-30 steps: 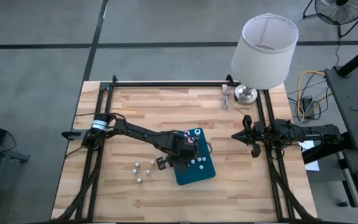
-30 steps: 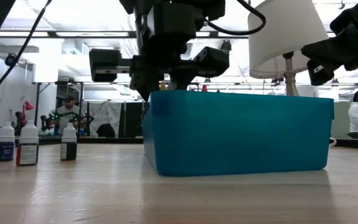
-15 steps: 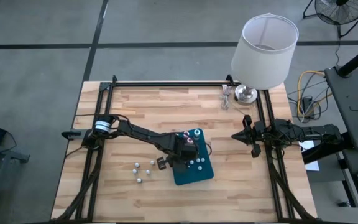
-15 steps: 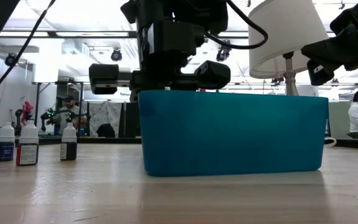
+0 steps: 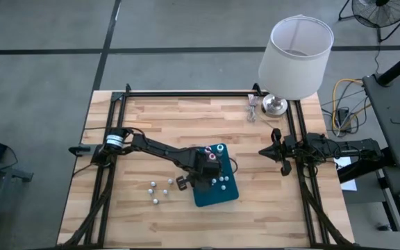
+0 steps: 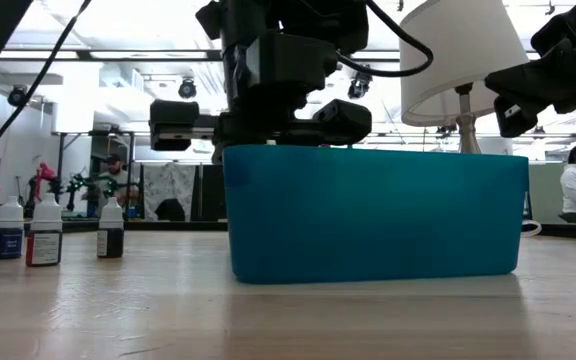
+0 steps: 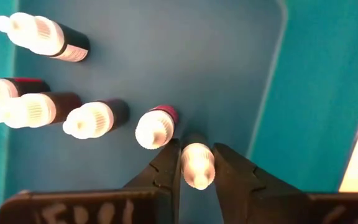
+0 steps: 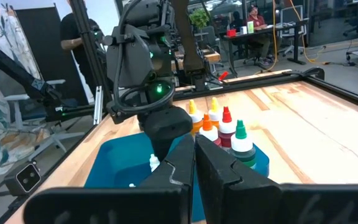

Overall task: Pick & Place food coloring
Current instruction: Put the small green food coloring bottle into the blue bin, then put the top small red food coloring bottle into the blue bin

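Food coloring bottle [image 7: 197,165] is pinched between the fingers of the left gripper [image 7: 196,171], inside the teal tray [image 5: 228,194] near the table's [image 5: 158,118] middle. More bottles [image 5: 158,190] stand beside the tray. The right gripper [image 8: 194,163] is pressed together at the right edge.

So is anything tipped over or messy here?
Nothing stands out. The bottles in the tray stand upright, and the left hand holds one bottle there. The bottles on the table stand too.
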`<state>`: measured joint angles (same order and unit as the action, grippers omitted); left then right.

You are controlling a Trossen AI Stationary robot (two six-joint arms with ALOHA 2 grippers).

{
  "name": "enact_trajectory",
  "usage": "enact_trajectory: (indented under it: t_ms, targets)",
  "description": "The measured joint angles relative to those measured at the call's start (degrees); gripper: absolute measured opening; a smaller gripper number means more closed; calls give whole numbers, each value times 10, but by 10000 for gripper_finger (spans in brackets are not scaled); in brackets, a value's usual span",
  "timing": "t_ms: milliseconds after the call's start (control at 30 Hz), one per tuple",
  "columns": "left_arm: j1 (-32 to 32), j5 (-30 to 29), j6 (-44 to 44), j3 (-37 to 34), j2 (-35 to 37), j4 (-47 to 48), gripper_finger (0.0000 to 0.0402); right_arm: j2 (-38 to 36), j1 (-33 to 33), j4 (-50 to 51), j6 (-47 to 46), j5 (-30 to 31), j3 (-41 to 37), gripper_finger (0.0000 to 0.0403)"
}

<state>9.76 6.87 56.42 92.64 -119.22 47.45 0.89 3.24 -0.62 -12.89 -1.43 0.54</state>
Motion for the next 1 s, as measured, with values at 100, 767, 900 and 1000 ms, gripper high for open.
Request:
enact_trajectory:
  t_ms: [100,767,900,1000]
  targets:
    - [0,0,-13,0,0,1,59,0,0,0,0,0,0,9]
    - [-2,-12,-44,4,0,18,106,0,0,0,0,0,0,9]
    - [-5,-20,-49,14,2,28,106,0,0,0,0,0,0,9]
    - [-8,-21,-52,23,3,41,106,0,0,0,0,0,0,9]
